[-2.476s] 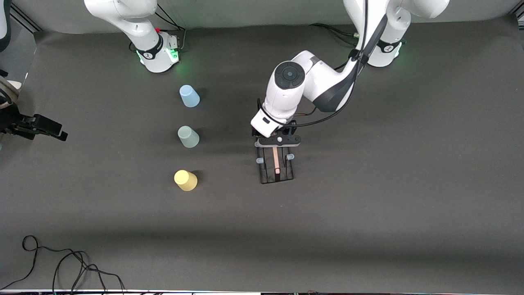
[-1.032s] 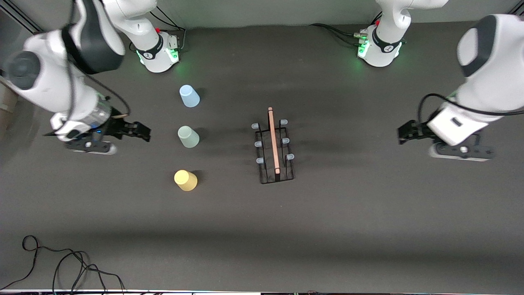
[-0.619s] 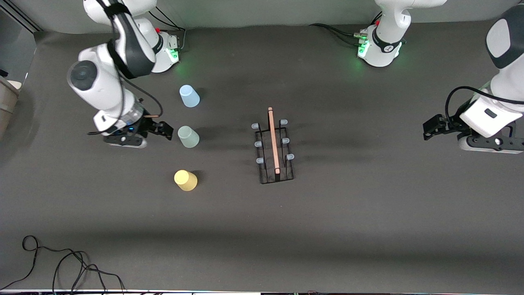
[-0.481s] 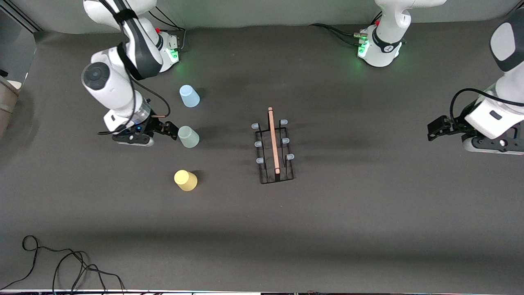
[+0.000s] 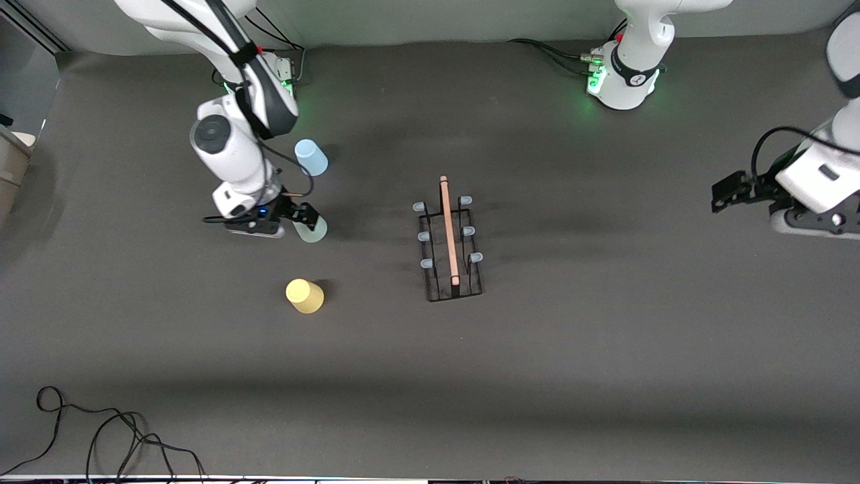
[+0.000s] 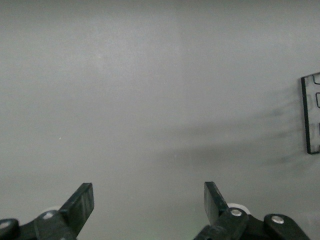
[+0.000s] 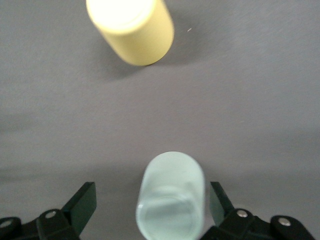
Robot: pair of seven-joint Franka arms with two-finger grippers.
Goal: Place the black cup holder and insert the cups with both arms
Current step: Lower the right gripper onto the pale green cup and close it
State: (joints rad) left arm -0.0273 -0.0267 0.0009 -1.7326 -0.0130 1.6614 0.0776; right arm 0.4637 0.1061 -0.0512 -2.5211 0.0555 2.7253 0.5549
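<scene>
pale grey-green plastic, the middle cup point(image 7: 170, 200) sits upside down between my right gripper's point(image 5: 304, 220) spread fingers point(image 7: 80, 202), not yet pinched; i judge i straddle its tapered wall for a side grasp. the blue cup point(image 5: 311, 157) and yellow cup point(image 5: 305, 296) flank it. the rack point(image 5: 449, 243), thin black wire with a wooden rod, stands mid-table, its pegs bare. my left gripper point(image 5: 729, 191) draws away, fingers point(image 6: 82, 202) spread, over the mat at its end.

The right gripper point(image 5: 306, 218) has been brought up to the grey-green cup point(image 5: 313, 230), jaws spread around it; the left gripper point(image 5: 729, 193) has been drawn away from the black cup holder point(image 5: 449, 242).
</scene>
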